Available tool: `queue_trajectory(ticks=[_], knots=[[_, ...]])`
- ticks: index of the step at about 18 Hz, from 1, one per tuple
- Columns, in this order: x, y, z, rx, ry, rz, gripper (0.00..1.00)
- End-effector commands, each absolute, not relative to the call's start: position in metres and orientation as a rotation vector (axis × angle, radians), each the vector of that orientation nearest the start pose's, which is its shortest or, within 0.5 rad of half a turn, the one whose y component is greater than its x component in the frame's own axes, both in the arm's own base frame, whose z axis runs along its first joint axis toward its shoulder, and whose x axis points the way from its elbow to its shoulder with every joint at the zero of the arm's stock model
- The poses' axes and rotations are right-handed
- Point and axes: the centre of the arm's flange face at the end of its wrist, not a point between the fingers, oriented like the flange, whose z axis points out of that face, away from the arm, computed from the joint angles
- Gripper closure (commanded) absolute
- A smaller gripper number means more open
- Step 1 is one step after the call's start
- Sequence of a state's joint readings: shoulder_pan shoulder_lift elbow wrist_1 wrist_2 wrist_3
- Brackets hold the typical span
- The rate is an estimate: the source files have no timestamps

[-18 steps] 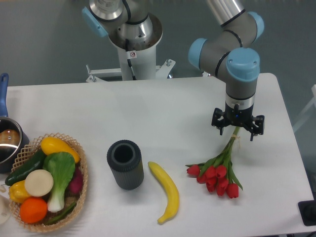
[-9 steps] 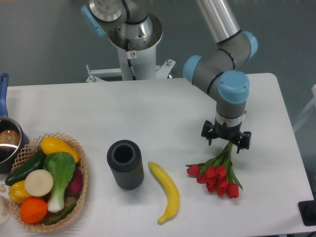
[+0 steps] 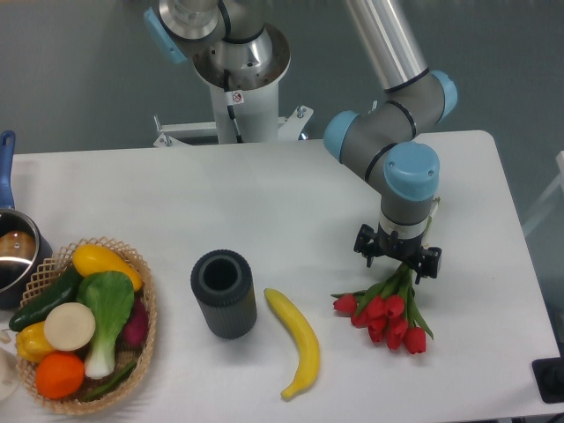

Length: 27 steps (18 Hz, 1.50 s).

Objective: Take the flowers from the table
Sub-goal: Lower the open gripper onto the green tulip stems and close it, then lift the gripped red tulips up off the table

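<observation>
The flowers (image 3: pixel 386 310) lie on the table (image 3: pixel 291 198) toward its right front, red heads fanned forward, green stems running up and back under my hand (image 3: pixel 397 262). I've got the arm reaching in from the top, wrist bent over so the hand points straight down right above the stems, just behind the blooms. From this angle I can tell the fingers are apart, not yet closed on the stems; the wrist doesn't block them. Counting: one bunch, roughly eight tulip heads. One banana (image 3: pixel 296 341) lies just left of the bunch, one dark ribbed cylinder (image 3: pixel 224 293) stands left of that, and one wicker basket (image 3: pixel 147 333) of vegetables sits at the front left. One pot (image 3: pixel 12 251) peeks in at the left edge.
</observation>
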State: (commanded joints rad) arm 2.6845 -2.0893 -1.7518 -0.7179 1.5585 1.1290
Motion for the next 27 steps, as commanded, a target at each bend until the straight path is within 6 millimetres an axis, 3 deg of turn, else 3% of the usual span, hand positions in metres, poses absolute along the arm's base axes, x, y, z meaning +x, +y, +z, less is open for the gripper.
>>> queue_trajectory(ticks=[1,2,3,5,7,11,13,19,23,27], knots=[[-0.501,0.397,0.198,-3.055,0.023,0.21,0.14],[-0.501,0.396,0.197,-3.056,0.015,0.208,0.38],[-0.5,0.397,0.196,-3.058,0.008,0.204,0.51],[-0.498,0.404,0.195,-3.037,-0.049,0.238,0.65],[-0.498,0.406,0.198,-3.028,-0.096,0.253,0.98],[-0.504,0.407,0.213,-3.01,-0.098,0.293,1.0],[-0.509,0.406,0.238,-2.988,-0.109,0.346,1.0],[-0.532,0.371,0.293,-2.992,-0.175,0.345,1.0],[-0.549,0.374,0.329,-3.011,-0.199,0.299,1.0],[-0.553,0.379,0.34,-3.037,-0.193,0.261,1.0]])
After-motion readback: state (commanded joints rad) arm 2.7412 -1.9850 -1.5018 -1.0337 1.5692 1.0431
